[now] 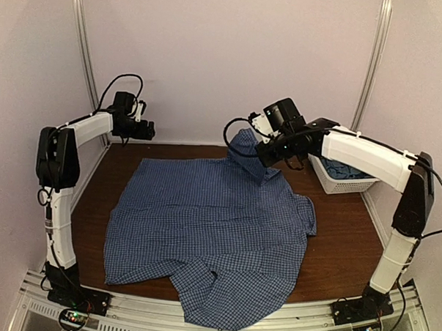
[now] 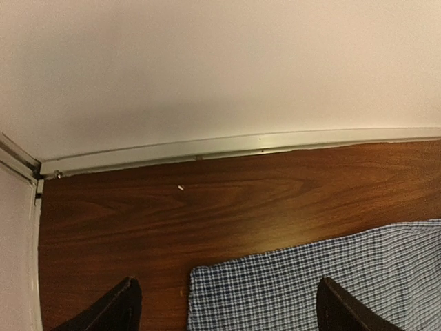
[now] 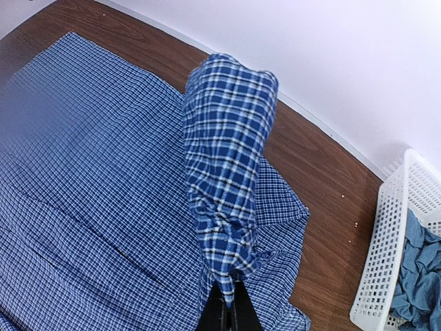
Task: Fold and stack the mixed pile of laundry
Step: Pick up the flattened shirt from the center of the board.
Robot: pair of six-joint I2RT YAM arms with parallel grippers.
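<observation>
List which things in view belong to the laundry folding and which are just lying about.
For the job:
checked shirt, spread out, one part pinched by the right gripper
teal t-shirt, in the white basket
left gripper, open

Just lying about:
white basket
wooden table

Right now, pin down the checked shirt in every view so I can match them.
Top external: checked shirt spread mid-table, far edge held up by the right claw.
Left wrist: checked shirt corner at bottom right.
Right wrist: checked shirt fills left and centre, bunched above the claw.
Shared landmark: brown wooden table, bare along the back wall.
</observation>
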